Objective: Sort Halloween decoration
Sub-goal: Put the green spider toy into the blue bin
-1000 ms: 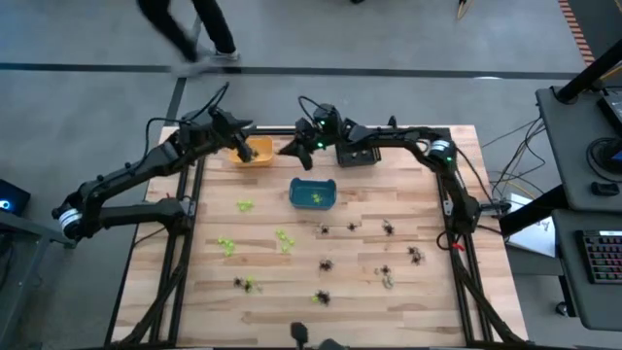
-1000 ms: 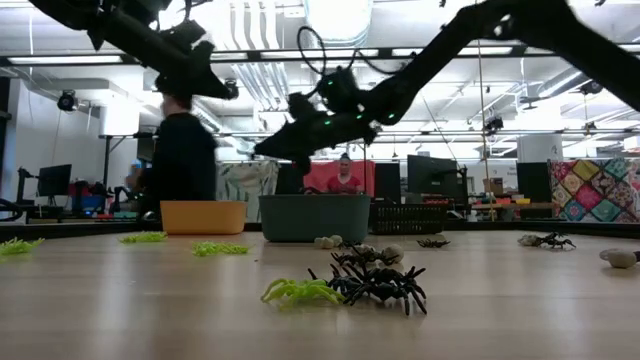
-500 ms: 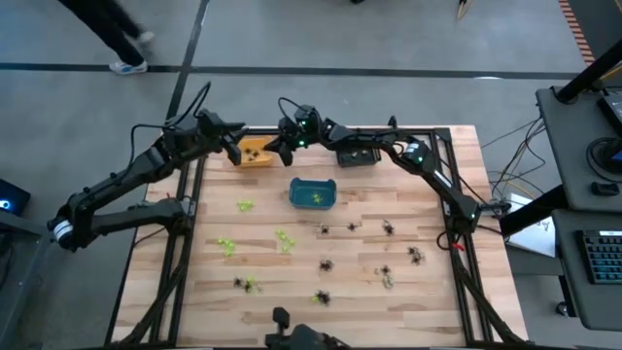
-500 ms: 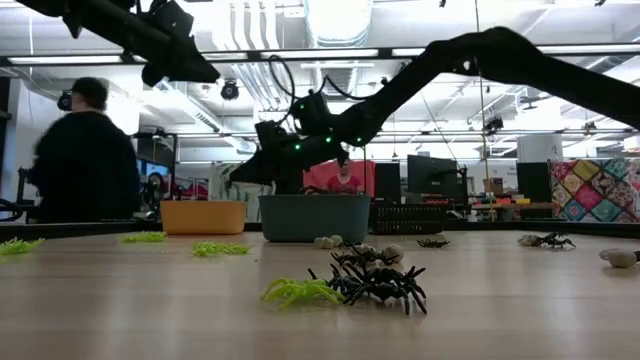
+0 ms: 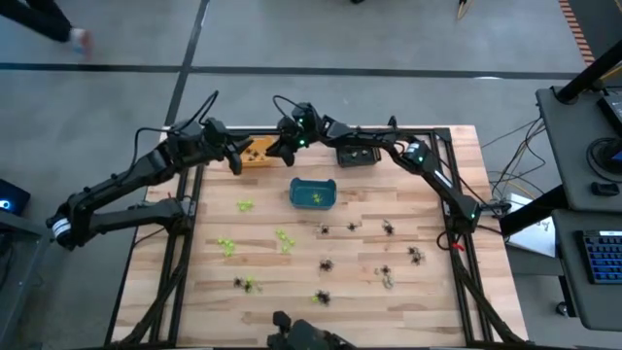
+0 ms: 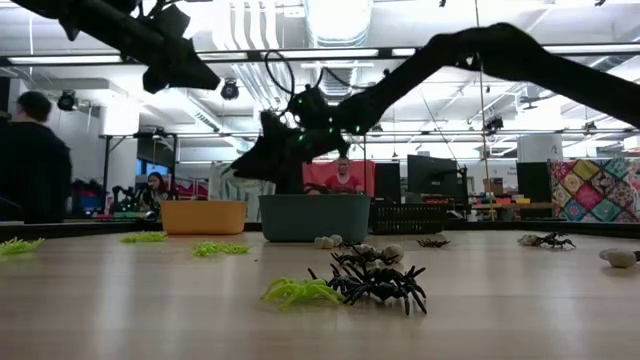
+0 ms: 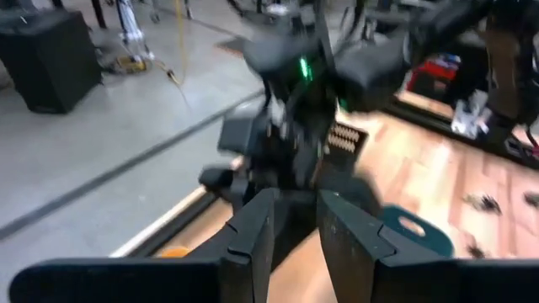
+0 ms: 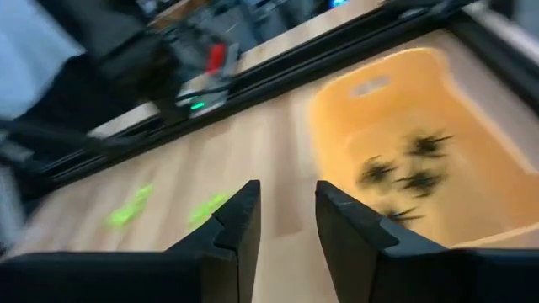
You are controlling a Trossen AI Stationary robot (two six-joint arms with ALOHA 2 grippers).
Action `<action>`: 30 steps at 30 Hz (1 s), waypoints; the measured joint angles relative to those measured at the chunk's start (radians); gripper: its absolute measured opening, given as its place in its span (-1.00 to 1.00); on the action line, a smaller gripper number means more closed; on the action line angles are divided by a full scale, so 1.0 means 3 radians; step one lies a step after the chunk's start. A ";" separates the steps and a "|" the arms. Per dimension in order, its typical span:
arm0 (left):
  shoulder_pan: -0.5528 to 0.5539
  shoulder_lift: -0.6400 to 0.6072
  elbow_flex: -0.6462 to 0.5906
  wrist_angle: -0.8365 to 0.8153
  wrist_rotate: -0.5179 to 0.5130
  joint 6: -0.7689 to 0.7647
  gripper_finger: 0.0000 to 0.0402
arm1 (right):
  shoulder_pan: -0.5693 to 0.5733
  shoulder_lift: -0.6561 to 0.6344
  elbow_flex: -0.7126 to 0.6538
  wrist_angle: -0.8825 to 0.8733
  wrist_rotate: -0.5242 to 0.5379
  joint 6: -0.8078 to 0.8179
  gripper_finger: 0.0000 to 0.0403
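Worktop (image 5: 428, 292): pale wood planks; bins along the far edge, trinkets scattered nearer.
Orange bin (image 5: 255, 154): far left; several black spiders (image 8: 404, 172) lie inside it.
Teal bin (image 5: 313, 193): centre, just nearer than the other bins; green trinkets (image 5: 314, 198) inside.
Black bin (image 5: 357, 156): far edge, right of the orange bin.
Loose green spiders (image 5: 283, 238): left half of the worktop, well apart from each other.
Loose black spiders (image 5: 387, 228): mostly centre and right, one near left; a clump sits with a green one at the near edge (image 6: 378, 283).
Right hand (image 5: 284, 148): raised just beside the orange bin; fingers parted, nothing between them.
Left hand (image 5: 233, 156): raised at the orange bin's left side; fingers slightly apart, nothing seen between them.
Person (image 6: 30, 160): beyond the worktop, far left of the low view.
Step in hand: judged a drop into the orange bin, the right hand empty beside it.
Next move: probably back to a loose spider; calls for a low, narrow pinch on a very small, light piece.
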 joint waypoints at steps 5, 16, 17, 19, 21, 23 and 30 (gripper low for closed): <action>-0.0215 0.0056 -0.0002 -0.0219 0.0003 -0.0057 -0.61 | 0.0025 -0.0282 -0.0014 -0.0968 -0.0114 -0.0547 -0.53; -0.1035 0.0280 -0.0030 -0.0645 0.0001 -0.0229 -0.61 | 0.0267 -0.0924 -0.0128 -0.2959 0.0196 -0.1563 -0.61; -0.1142 0.0307 -0.0037 -0.0696 0.0001 -0.0228 -0.61 | 0.0290 -0.0996 -0.0167 -0.3077 0.0194 -0.1601 -0.61; -0.1381 0.0369 -0.0060 -0.0746 0.0001 -0.0229 -0.61 | 0.0340 -0.1159 -0.0305 -0.3237 0.0191 -0.1662 -0.60; -0.1634 0.0438 -0.0089 -0.0727 0.0003 -0.0228 -0.61 | 0.0390 -0.1350 -0.0503 -0.3276 0.0182 -0.1683 -0.60; -0.1869 0.0528 -0.0130 -0.0614 0.0001 -0.0234 -0.61 | 0.0445 -0.1552 -0.0757 -0.3249 0.0182 -0.1682 -0.60; -0.2361 0.0958 -0.0250 -0.0327 -0.0005 -0.0435 -0.61 | 0.0718 -0.2324 -0.1834 -0.2385 0.0203 -0.1312 -0.62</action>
